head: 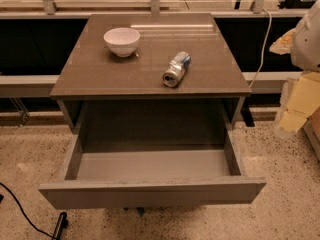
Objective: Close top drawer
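While my claw (298, 101) hangs at the right edge of view, well apart from the cabinet (150, 76), it is spread open, and it touches nothing of the cabinet. One top drawer (152, 191) stands pulled far out, its shallow grey inside showing. On the cabinet top sit one white bowl (121, 40) and one can (177, 69), the can lying on its side.

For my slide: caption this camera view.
Top drawer open beneath bowl and can on cabinet; gripper at right edge.
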### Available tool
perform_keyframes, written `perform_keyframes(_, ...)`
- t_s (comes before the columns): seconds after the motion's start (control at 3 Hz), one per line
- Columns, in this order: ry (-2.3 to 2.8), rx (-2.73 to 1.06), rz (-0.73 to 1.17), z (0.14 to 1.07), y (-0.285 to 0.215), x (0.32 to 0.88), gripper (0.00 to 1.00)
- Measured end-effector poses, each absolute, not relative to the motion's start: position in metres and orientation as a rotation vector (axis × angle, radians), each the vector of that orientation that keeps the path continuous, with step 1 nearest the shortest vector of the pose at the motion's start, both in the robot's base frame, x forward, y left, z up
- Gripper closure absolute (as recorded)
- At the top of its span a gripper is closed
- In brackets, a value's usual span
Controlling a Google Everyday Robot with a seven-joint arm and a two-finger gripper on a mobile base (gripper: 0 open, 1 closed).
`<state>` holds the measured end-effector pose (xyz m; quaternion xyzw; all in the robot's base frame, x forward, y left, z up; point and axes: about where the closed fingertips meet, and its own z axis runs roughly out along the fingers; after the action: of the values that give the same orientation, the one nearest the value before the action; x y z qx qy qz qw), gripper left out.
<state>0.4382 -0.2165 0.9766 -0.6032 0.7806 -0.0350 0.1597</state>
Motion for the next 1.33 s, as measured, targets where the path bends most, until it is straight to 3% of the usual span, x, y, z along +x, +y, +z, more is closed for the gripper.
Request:
perform_keyframes(0.33,2.225,-1.729,-0.090,0.973,-0.214,0.439,0.00)
perform_keyframes(1.0,2.034,-1.829,0.102,0.912,-0.161,0.422,0.00)
perform_keyframes(1.33,1.866,-1.855,0.207,0.837,-0.133,0.401,0.00)
